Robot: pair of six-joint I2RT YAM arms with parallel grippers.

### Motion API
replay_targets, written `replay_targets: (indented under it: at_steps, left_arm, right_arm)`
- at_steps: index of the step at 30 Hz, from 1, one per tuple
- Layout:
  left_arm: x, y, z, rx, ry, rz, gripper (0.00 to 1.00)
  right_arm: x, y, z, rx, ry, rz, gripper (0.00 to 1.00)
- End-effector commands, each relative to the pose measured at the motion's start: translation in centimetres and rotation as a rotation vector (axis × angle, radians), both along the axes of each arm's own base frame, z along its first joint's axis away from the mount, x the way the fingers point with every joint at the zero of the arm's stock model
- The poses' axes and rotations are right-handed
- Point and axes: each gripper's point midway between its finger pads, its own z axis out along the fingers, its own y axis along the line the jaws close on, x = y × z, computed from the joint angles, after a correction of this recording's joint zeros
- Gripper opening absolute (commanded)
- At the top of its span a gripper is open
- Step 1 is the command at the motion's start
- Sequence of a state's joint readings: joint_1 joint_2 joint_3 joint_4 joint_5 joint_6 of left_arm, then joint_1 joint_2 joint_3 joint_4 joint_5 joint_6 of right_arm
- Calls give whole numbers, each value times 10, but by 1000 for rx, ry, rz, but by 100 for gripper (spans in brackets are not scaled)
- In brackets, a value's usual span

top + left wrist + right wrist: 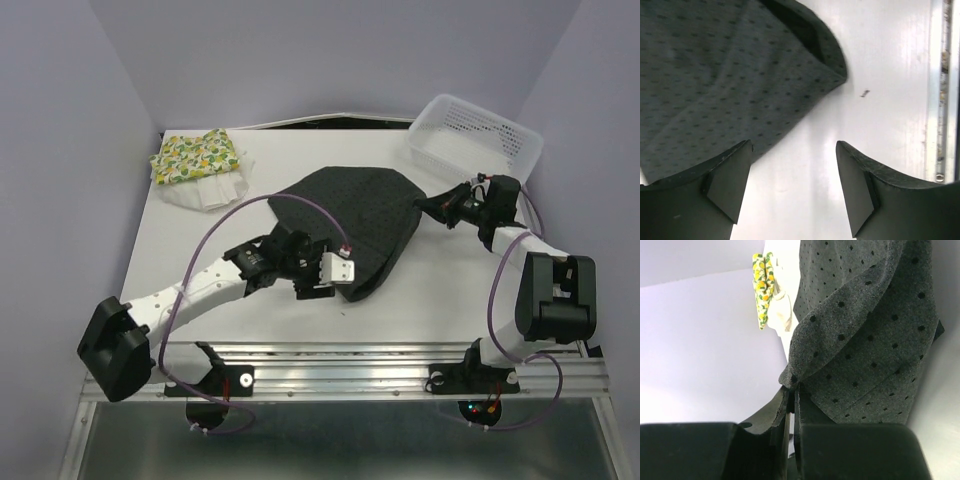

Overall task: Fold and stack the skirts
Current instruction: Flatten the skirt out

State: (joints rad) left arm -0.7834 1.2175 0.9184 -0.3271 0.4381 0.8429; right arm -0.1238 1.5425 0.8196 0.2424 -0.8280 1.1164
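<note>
The black skirt (355, 215) lies spread in the middle of the table; it also fills the left wrist view (715, 75) and the right wrist view (875, 330). My right gripper (428, 204) is shut on its right edge, the cloth pinched between the fingertips (792, 387). My left gripper (318, 285) is open and empty at the skirt's near left edge, jaws over bare table (795, 175). The lemon-print skirt (195, 155) lies folded on the white skirt (215, 190) at the back left; the lemon-print skirt shows small in the right wrist view (761, 290).
A white plastic mesh basket (475, 140) stands at the back right, just behind my right gripper. The table's metal front rail (942, 100) runs close to my left gripper. Purple walls close the sides and back.
</note>
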Motion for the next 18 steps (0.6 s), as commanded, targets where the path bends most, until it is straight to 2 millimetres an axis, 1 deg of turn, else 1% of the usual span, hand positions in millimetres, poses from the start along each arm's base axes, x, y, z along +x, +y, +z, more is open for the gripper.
replay_targets:
  at_steps: [1, 2, 3, 4, 5, 7, 8, 9, 11, 12, 15, 17, 18]
  left_arm:
    - [-22, -25, -37, -21, 74, 7, 79]
    - [-22, -33, -38, -33, 53, 0, 79]
    - [-28, -38, -49, -8, 50, -6, 78]
    - [-24, -44, -48, -20, 31, 1, 78]
    - [-25, -47, -55, -12, 48, 6, 77]
    - [-24, -52, -61, -8, 59, 10, 76]
    - [-20, -59, -58, -33, 45, 14, 76]
    - [-19, -60, -67, -15, 51, 18, 77]
    - [-12, -66, -69, -29, 29, 39, 78]
    - [-10, -69, -74, -21, 34, 40, 79]
    - [-12, -81, -76, -36, 52, 28, 79]
    - [-15, -88, -82, -29, 63, 10, 79]
    - [-20, -93, -87, -20, 69, -8, 78]
  right_arm:
    - [10, -6, 27, 4, -99, -54, 1]
    - [10, -7, 27, 3, -100, -58, 1]
    - [11, -7, 28, 1, -100, -66, 1]
    - [11, -8, 27, 4, -94, -72, 1]
    - [12, -8, 27, 4, -93, -74, 1]
    - [12, -8, 27, 6, -89, -78, 1]
    - [13, -9, 27, 8, -88, -80, 1]
    - [13, -9, 27, 7, -87, -81, 1]
    - [13, -9, 27, 11, -82, -81, 1]
    - [13, -9, 27, 11, -82, -81, 1]
    - [12, -9, 24, 14, -73, -84, 1]
    - [12, -8, 22, 17, -63, -81, 1]
    - [12, -8, 22, 17, -63, -80, 1]
